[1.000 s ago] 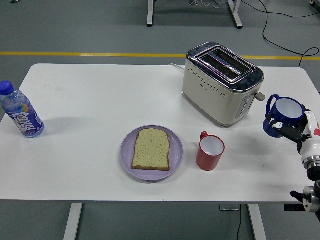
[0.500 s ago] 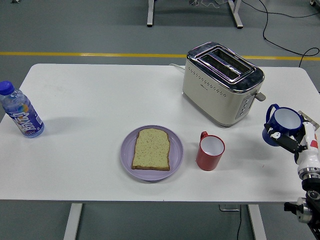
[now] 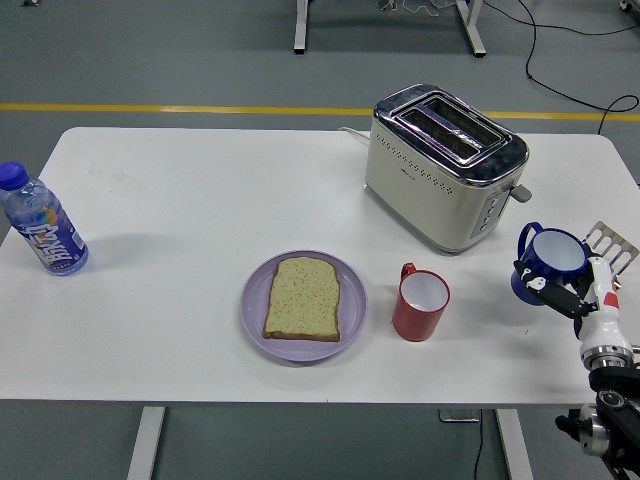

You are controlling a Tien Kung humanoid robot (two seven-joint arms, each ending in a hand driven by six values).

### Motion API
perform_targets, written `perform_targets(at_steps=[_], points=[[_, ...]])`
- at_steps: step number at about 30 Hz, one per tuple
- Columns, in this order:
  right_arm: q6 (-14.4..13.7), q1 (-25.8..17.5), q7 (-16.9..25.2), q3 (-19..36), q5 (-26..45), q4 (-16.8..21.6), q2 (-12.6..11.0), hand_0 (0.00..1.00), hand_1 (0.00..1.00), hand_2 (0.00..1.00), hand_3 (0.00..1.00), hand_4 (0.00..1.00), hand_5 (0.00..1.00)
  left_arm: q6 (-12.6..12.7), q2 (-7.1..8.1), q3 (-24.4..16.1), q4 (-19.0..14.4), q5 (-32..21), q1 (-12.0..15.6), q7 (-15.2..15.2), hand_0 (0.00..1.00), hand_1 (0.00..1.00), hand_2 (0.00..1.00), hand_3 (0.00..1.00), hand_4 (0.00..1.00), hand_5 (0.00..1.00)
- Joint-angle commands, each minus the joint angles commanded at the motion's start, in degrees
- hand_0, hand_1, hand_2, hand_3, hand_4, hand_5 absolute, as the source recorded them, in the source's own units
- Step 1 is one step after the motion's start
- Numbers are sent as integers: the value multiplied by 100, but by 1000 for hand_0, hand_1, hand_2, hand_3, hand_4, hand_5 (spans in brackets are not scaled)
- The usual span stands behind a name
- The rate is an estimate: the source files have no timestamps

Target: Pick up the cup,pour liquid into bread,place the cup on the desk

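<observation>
A blue cup (image 3: 545, 262) with a white inside is held upright in my right hand (image 3: 580, 295) just above the table at the far right. The fingers (image 3: 558, 293) are curled on its near side. A slice of bread (image 3: 302, 297) lies on a purple plate (image 3: 256, 315) at the table's middle front. A red cup (image 3: 419, 304) with a white inside stands upright between the plate and my right hand. My left arm is out of view.
A cream and chrome toaster (image 3: 443, 163) stands at the back right, behind the red cup. A water bottle (image 3: 40, 232) with a blue cap stands at the far left edge of the white table (image 3: 200, 190).
My right hand has carried the blue cup down and to the left, closer to the table and the red cup.
</observation>
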Motion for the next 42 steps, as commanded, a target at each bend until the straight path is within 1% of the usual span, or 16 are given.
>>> perform_targets(at_steps=[7, 13, 16, 23, 26, 29, 35, 42], points=[[37, 74, 121, -218, 53, -123, 9, 551, 436, 525, 509, 626, 2, 10, 3, -1, -5, 6, -10, 10, 690, 756, 773, 611, 396, 998], [101, 99, 177, -301, 84, -218, 0, 553, 438, 526, 509, 625, 2, 12, 3, -8, -6, 12, -10, 16, 690, 756, 773, 611, 396, 998], [219, 94, 240, -322, 59, -325, 3, 553, 438, 526, 509, 625, 2, 15, 2, -16, -7, 28, -5, 22, 690, 756, 773, 611, 396, 998], [625, 57, 348, -269, -116, -536, 0, 555, 439, 526, 510, 626, 2, 25, 1, -43, -10, 75, -3, 35, 690, 756, 773, 611, 396, 998], [923, 54, 467, -243, -194, -620, 5, 558, 446, 533, 509, 632, 2, 28, 1, -55, -11, 100, 0, 42, 690, 756, 773, 611, 396, 998], [1092, 60, 527, -251, -231, -680, 14, 558, 446, 533, 509, 632, 2, 39, -5, -85, -12, 143, 4, 56, 690, 756, 773, 611, 396, 998], [1075, 87, 553, -279, -224, -766, 27, 560, 447, 534, 508, 629, 2, 46, -9, -119, -14, 202, 12, 76, 690, 756, 773, 611, 396, 998], [940, 145, 604, -344, -189, -885, 62, 561, 446, 534, 508, 635, 2, 48, -12, -148, -16, 248, 25, 91, 690, 756, 773, 611, 396, 998]])
